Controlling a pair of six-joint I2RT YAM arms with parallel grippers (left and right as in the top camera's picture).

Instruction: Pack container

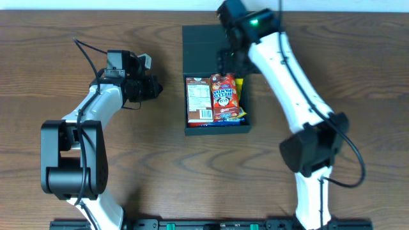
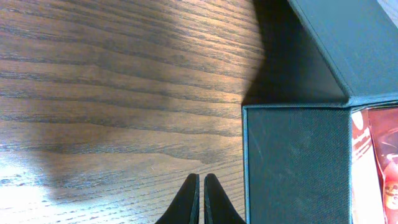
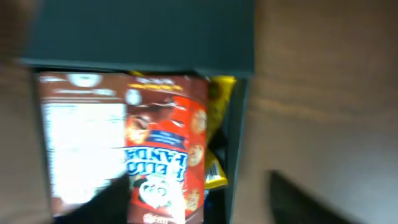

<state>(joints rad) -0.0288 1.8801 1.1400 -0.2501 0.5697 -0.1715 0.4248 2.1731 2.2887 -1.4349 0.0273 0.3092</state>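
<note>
From overhead, the container (image 1: pixel 217 131) sits at the middle of the wooden tabletop (image 1: pixel 160 172). Its lid (image 1: pixel 201 48) is folded back toward 12 o'clock, so the opened box runs long from 12 to 6. Inside, a brown packet (image 1: pixel 199 97) shows a white nutrition panel whose print is too small to read. At its 3 o'clock side lies a red packet (image 1: pixel 225 96) lettered "HELLO PANDA", with a yellow packet (image 1: pixel 240 86) edging out beyond that. The left gripper (image 1: pixel 153 88) hovers at 9 o'clock of the container, apart from it. The right gripper (image 1: pixel 229 61) hangs over the hinge end. In the left wrist view, the left gripper's fingers (image 2: pixel 189 202) are pressed together but for a hairline gap and hold nothing. The container's dark side wall (image 2: pixel 292 162) stands at their 3 o'clock, with bare tabletop under them. The right wrist view is blurred. The red packet reads "ELLO PANDA", and the lid fills the 12 o'clock edge. The right gripper (image 3: pixel 198 180) is spread wide, one finger low at 7 o'clock and the other at 5, gripping nothing.
</note>
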